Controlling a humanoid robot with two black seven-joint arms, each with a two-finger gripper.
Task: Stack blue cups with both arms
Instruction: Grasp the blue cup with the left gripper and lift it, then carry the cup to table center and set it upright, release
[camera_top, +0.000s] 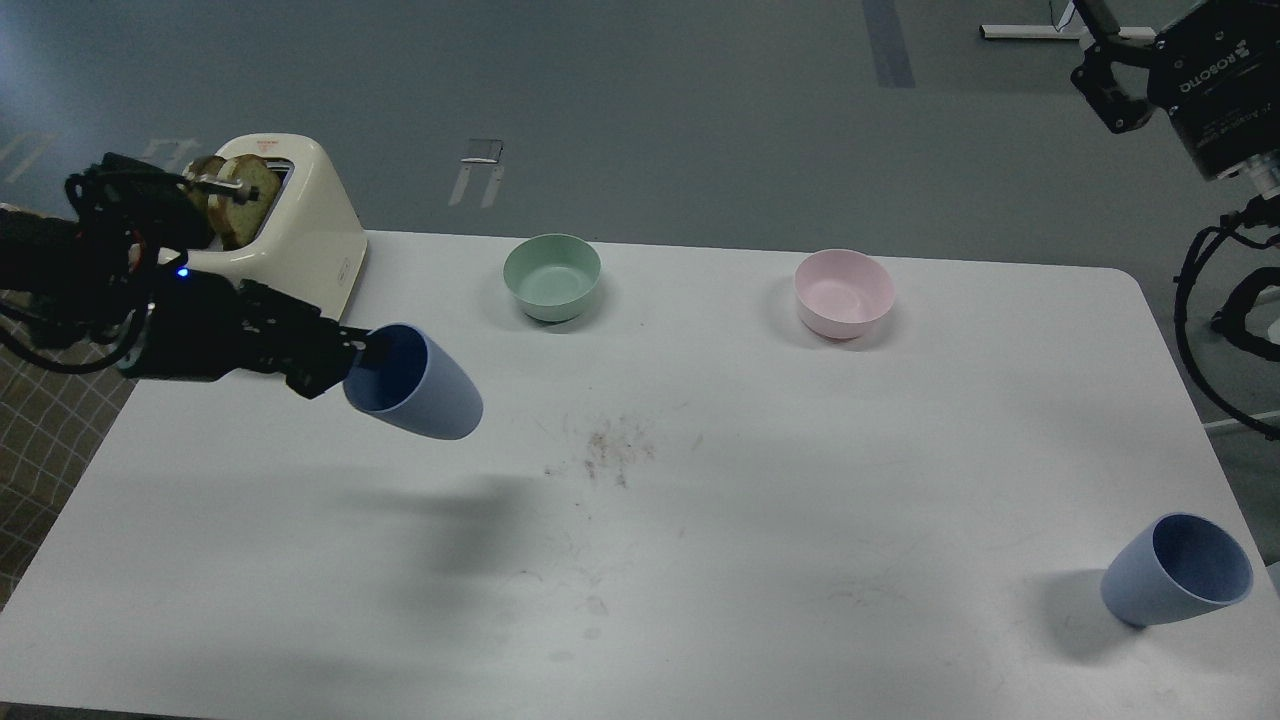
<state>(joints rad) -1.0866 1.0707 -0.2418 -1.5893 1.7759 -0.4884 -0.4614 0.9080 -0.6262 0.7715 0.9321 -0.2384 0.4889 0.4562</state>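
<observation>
My left gripper is shut on the rim of one blue cup and holds it in the air over the left-middle of the white table, tilted with its mouth toward the arm. Its shadow lies on the table below. The second blue cup stands alone near the table's front right corner. My right gripper is high at the top right, off the table, far above that cup; its fingers stand apart and hold nothing.
A cream toaster with two bread slices stands at the back left, partly behind my left arm. A mint-green bowl and a pink bowl stand along the back. Scuffs and stains mark the mid-table.
</observation>
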